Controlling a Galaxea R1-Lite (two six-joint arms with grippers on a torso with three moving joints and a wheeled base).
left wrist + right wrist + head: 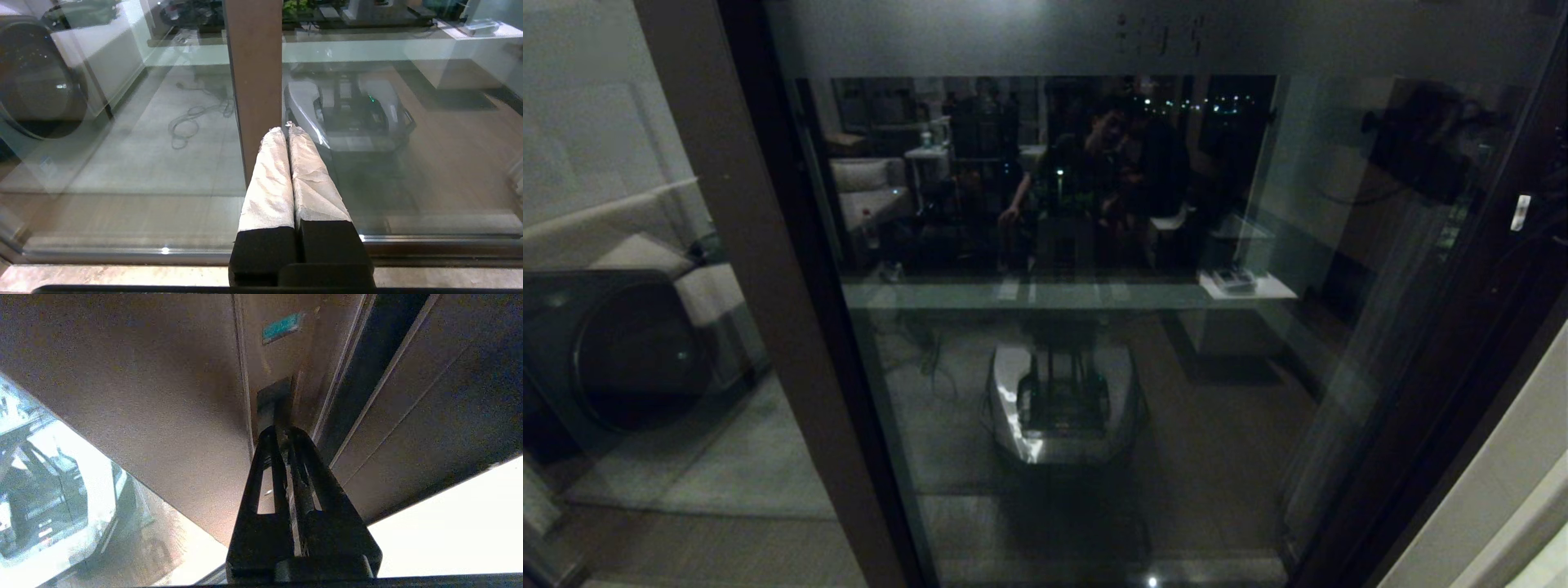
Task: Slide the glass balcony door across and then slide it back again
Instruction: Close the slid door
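Glass balcony door (1094, 327): full-height pane in a dark brown frame, filling the centre and right of the head view; frosted band with small dark characters along the top of the frame.

Right gripper (282, 430): black slotted fingers (265, 465) pressed together, holding nothing, tips at the dark recessed handle (273, 401) in the centre of the right wrist view. A small teal label (281, 327) sits on the brown stile near the top centre. The gripper is not to be made out in the head view.

Left gripper (288, 128): white-wrapped fingers (269, 179) clenched together, empty, at lower centre of the left wrist view, tips before a brown vertical stile (253, 73); contact cannot be told.

Robot base, reflected (1062, 404): white-edged, centre of the pane.

Washing machine (613, 351): dark round door, at left behind the fixed pane.

Bottom track (122, 255): runs across the lower frame.
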